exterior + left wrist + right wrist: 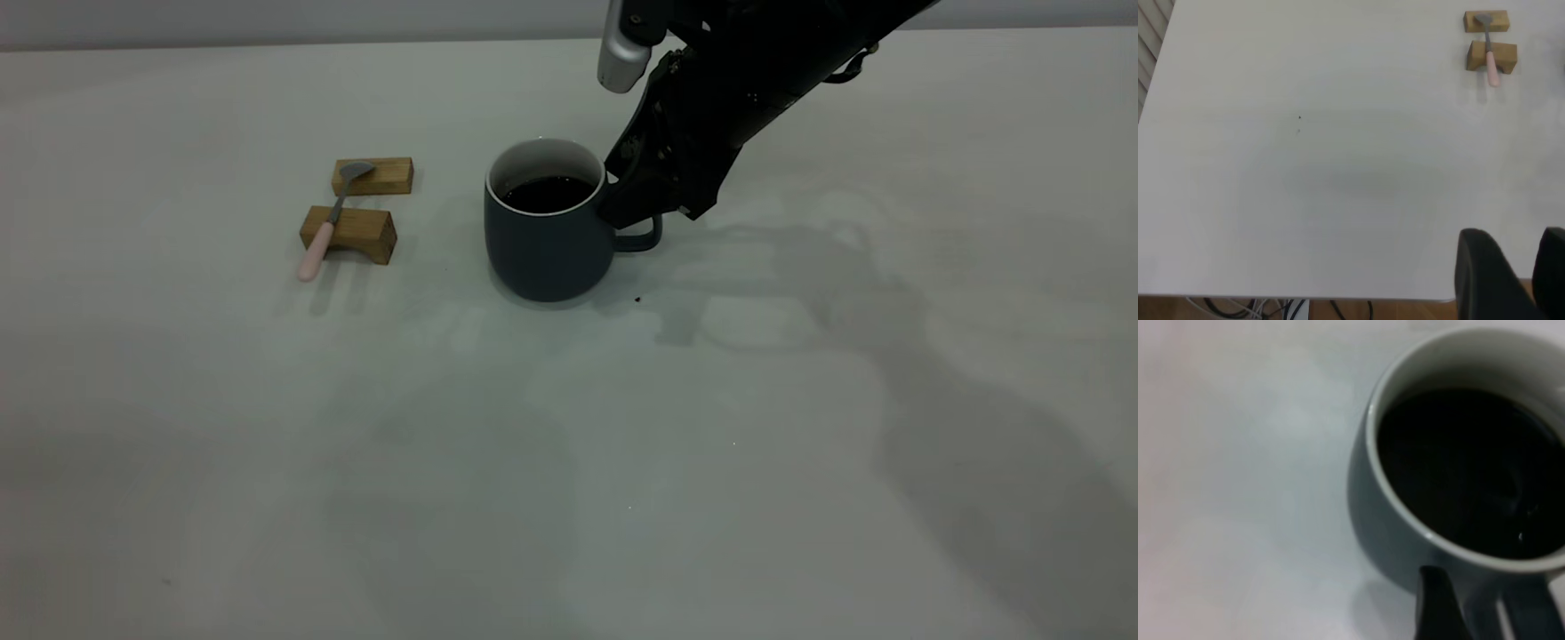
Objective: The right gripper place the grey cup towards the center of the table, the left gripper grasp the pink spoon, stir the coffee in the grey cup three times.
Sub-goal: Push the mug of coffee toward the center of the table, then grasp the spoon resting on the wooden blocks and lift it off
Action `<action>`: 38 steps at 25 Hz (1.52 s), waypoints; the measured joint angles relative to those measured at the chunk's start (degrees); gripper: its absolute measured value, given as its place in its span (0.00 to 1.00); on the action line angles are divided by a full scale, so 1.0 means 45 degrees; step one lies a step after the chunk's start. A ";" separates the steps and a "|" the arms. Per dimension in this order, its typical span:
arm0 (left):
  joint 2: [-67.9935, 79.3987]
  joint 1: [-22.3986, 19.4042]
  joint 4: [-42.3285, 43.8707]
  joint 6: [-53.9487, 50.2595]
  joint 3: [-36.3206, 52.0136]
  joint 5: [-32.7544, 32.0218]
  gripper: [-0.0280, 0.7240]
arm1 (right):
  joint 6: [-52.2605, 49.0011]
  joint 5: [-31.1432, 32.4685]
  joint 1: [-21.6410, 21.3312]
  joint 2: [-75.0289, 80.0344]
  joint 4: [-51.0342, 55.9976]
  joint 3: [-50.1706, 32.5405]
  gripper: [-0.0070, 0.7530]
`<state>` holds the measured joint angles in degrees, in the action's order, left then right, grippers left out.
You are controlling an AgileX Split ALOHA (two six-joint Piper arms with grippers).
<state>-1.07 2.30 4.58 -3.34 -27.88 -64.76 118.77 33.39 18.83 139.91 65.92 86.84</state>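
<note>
Slate-grey and matte, the cup [547, 233] stands on the pale tabletop [711, 462] near its middle, and I see my right pincer [633, 212] down at the loop handle, mostly open around it, though the exterior view hides the tips. The coffee [548, 193] sits fairly high; if I jerk the handle, I'd expect it to slosh over the thin rim or the rounded cup to tip. The spoon [326, 224] lies well apart to the left, bridging two wooden blocks [356, 206].

From the left wrist, my left pincer [1521, 267] hovers at the tabletop's near edge, released and holding nothing, far from the spoon [1489, 52]. Its slim, smooth handle could slip or roll off the blocks under a careless pinch.

From the right wrist, the coffee [1471, 470] looks smooth and glossy, and dark fingers [1438, 607] bracket the handle.
</note>
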 joint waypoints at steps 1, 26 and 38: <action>0.0000 0.0000 0.0000 0.0000 0.0000 0.0000 0.38 | -0.0373 0.0095 0.0000 -0.0082 -0.0327 0.0000 0.66; 0.0000 0.0000 0.0000 0.0000 0.0000 0.0000 0.38 | -2.3119 0.7915 -0.0078 -1.2810 -1.2006 -0.4255 0.66; 0.0000 0.0000 0.0000 0.0000 0.0000 0.0000 0.38 | -2.4907 0.7347 -0.1317 -2.0821 -1.4246 -1.0906 0.66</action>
<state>-1.07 2.30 4.58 -3.34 -27.88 -64.76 6.69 66.45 12.90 46.21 1.81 37.76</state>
